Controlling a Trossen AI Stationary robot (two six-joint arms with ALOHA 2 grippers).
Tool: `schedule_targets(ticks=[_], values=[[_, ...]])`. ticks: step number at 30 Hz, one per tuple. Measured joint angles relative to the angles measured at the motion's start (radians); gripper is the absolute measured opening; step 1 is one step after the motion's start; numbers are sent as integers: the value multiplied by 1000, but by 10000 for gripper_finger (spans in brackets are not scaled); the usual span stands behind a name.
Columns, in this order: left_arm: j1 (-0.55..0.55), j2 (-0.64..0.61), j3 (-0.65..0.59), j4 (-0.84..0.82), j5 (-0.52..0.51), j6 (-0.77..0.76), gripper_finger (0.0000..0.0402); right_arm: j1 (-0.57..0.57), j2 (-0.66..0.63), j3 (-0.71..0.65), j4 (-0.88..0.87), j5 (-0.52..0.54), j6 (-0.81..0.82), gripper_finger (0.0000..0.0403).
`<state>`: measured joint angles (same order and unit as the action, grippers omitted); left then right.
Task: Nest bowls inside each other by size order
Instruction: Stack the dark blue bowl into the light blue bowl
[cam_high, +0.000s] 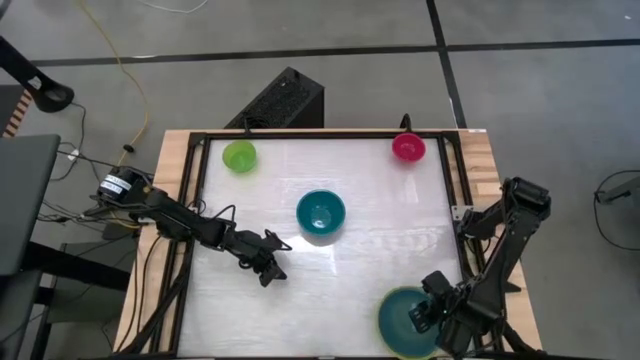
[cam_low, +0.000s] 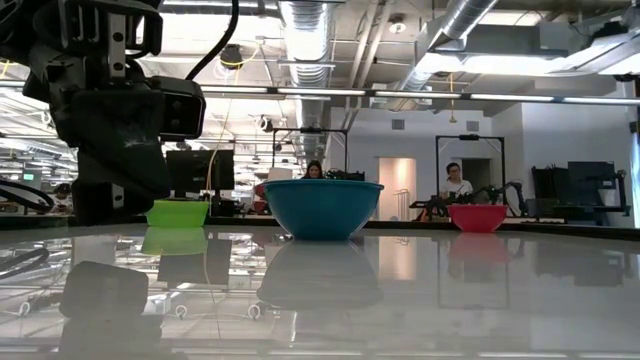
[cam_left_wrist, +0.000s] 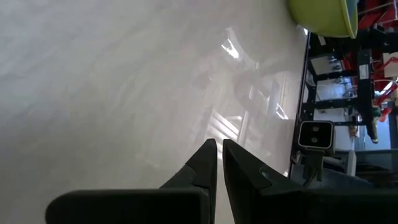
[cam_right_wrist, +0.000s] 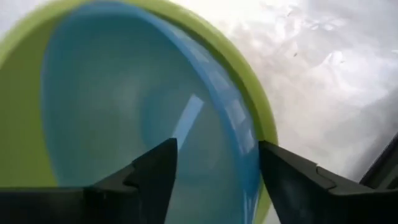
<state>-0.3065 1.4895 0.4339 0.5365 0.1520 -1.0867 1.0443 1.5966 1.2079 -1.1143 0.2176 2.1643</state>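
Observation:
The light blue bowl (cam_right_wrist: 124, 112) sits nested inside the olive-green bowl (cam_right_wrist: 18, 99) at the table's near right (cam_high: 400, 318). My right gripper (cam_right_wrist: 214, 165) is open just above them. One finger is over the blue bowl's inside and the other is out past its rim (cam_right_wrist: 249, 155). No touch shows. The teal bowl (cam_high: 321, 214) stands mid-table, the lime bowl (cam_high: 239, 156) at the far left and the pink bowl (cam_high: 408, 148) at the far right, each on its base. My left gripper (cam_high: 270, 270) is shut and empty, low over bare table left of centre.
A black frame (cam_high: 190, 200) runs round the white table top. The low camera (cam_left_wrist: 316, 134) stands at the near edge, ahead of my left gripper. Bare table lies between the teal bowl and the near edge. People sit in the room beyond (cam_low: 456, 180).

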Motion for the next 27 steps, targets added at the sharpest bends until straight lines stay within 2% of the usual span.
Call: schedule_targets(ticks=[6, 8, 15, 21, 25, 27], values=[[0, 0, 0, 3, 0, -6, 15, 1, -64, 0, -51, 35, 8, 271], [0, 0, 0, 4, 0, -6, 15, 2, -87, 0, -66, 80, 8, 271], [0, 0, 0, 6, -6, -1, 15, -50, -158, 1, -181, 395, -9, 271], [0, 0, 0, 45, -39, 30, 15, -159, -204, 1, -172, 676, -158, 271], [9, 0, 0, 115, -86, 49, 15, -245, -240, 1, -99, 790, -298, 271], [20, 0, 0, 144, -118, 62, 15, -292, -257, 1, -40, 808, -400, 271]])
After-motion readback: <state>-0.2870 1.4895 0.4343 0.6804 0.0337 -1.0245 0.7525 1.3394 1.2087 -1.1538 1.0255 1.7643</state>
